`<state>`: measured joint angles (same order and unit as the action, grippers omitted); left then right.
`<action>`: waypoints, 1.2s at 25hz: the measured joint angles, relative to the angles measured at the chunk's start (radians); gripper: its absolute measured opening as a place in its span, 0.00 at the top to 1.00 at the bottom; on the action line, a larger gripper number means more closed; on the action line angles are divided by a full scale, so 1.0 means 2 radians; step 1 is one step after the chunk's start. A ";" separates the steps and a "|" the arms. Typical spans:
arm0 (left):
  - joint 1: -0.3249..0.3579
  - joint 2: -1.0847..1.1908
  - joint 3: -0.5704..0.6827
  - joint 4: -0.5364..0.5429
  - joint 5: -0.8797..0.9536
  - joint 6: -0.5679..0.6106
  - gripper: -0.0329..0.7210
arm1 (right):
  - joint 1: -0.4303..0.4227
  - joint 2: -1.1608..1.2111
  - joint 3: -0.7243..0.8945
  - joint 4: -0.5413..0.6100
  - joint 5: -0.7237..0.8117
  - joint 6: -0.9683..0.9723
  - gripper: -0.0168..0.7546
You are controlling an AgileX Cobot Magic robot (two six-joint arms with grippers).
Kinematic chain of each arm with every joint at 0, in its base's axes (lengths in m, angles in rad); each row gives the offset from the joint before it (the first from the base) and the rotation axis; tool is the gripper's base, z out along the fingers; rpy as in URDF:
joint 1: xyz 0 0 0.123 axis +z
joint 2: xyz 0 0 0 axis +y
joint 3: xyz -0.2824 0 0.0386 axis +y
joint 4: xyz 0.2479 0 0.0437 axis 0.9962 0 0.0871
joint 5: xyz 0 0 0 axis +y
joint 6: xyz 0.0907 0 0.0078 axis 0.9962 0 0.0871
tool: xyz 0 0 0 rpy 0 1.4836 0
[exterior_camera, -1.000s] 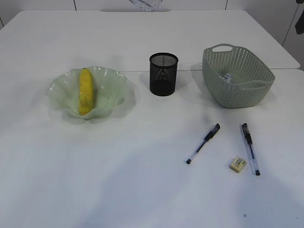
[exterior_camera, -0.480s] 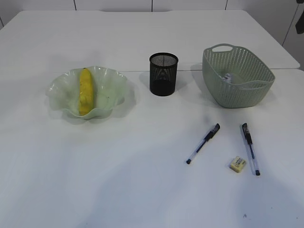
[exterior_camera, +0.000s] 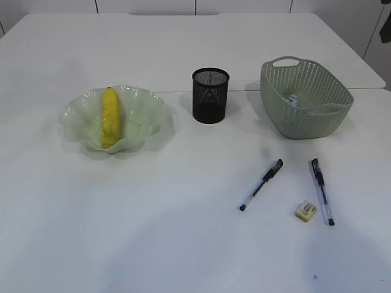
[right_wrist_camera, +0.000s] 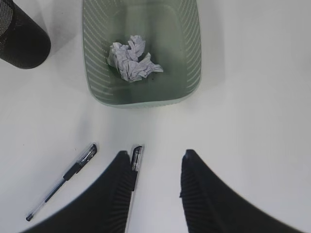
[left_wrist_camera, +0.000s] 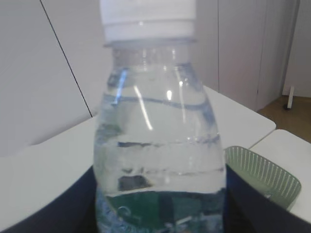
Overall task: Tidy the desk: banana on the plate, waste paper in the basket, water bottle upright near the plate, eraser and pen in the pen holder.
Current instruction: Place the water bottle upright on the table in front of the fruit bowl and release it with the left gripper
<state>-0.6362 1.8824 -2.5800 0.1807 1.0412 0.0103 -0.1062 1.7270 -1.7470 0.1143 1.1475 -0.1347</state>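
Left gripper (left_wrist_camera: 160,204): jaws part-spread, clamped on upright bottle (left_wrist_camera: 158,131) between them. Right gripper (right_wrist_camera: 158,162): jaws part-spread, empty, above table; one pen (right_wrist_camera: 133,167) beside left jaw, basket (right_wrist_camera: 97,58) with paper (right_wrist_camera: 132,59) ahead.

A plain office or lab room set up as a desk: broad white tables (exterior_camera: 183,244) pushed together with a seam between them, white panelled walls (left_wrist_camera: 48,73) behind, and desk items such as a black mesh metal pen holder (exterior_camera: 211,95) and two clear-barrelled black-capped pens (exterior_camera: 261,184)
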 joint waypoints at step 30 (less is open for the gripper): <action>0.000 -0.218 0.033 0.098 0.051 0.000 0.46 | 0.000 0.000 0.000 0.012 -0.002 0.000 0.64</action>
<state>-0.6362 1.4455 -2.5147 0.3774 1.1441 0.0103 -0.1062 1.7270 -1.7470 0.1375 1.1437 -0.1347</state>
